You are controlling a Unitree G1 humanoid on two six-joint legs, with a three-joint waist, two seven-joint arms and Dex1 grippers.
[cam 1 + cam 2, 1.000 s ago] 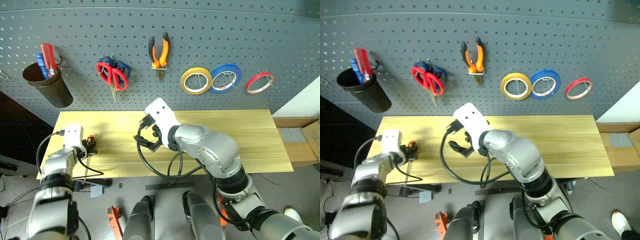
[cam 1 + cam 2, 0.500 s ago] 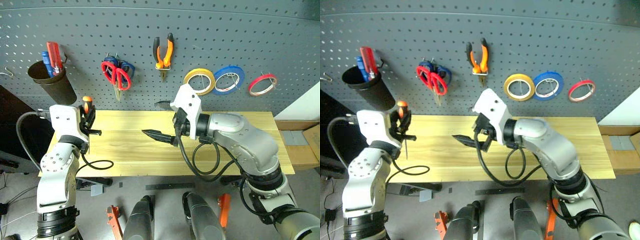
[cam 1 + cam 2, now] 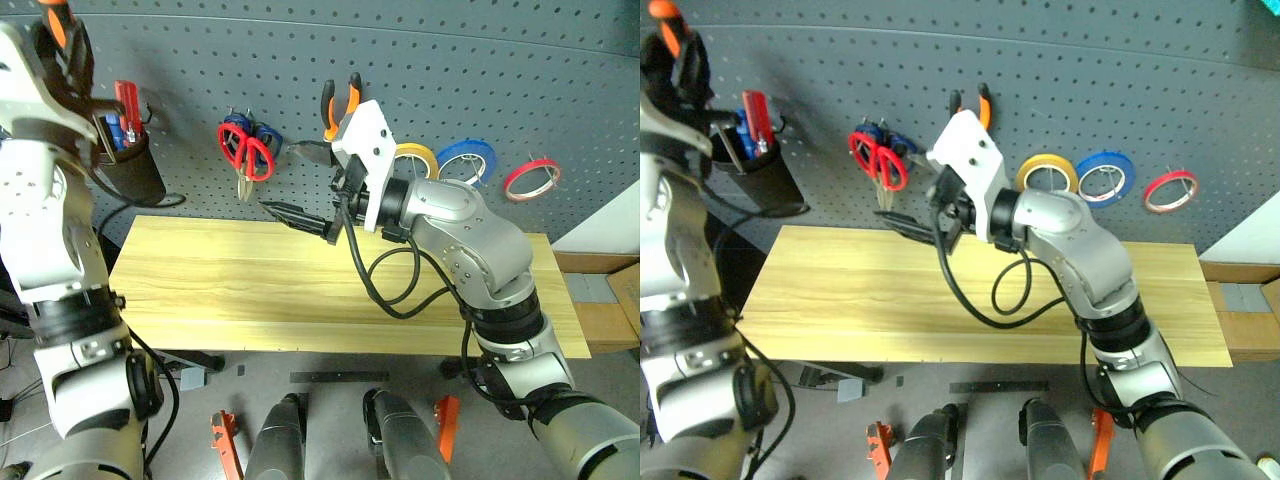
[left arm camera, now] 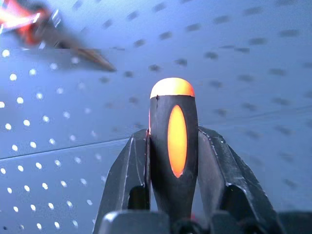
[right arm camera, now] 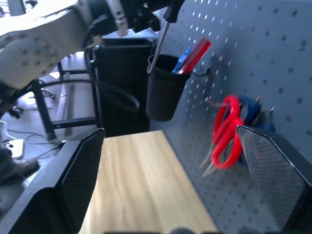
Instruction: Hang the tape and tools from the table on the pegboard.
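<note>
- The left arm is raised high at the upper left of the head view, its left end effector [image 3: 62,40] up against the pegboard [image 3: 480,70] above the dark cup [image 3: 135,170].
- That end effector is pinching the screwdriver [image 4: 173,146] by its orange-and-black handle; in the left wrist view the two black fingers [image 4: 124,180] press on either side of the handle. The thin metal shaft [image 5: 157,46] points down into the mouth of the cup.
- The right arm reaches across the middle of the frame, forearm bent at the elbow, its right end effector [image 3: 300,185] pointing toward the left of the picture in front of the pegboard, with nothing between its widely spread fingers [image 5: 80,180].
- The cup hangs on the pegboard at the upper left and already contains red and blue handled tools [image 3: 125,110].
- Red-handled scissors [image 3: 248,160] hang just right of the cup, overlapping the blue-handled scissors [image 3: 232,130] behind them.
- The orange-handled pliers [image 3: 340,105] hang at top centre, partly hidden by the right wrist's white housing.
- To the right hang a yellow roll [image 3: 418,155], a blue roll [image 3: 468,160] and the red tape ring [image 3: 532,178].
- The worktop [image 3: 220,290] lies below, light wood.
</note>
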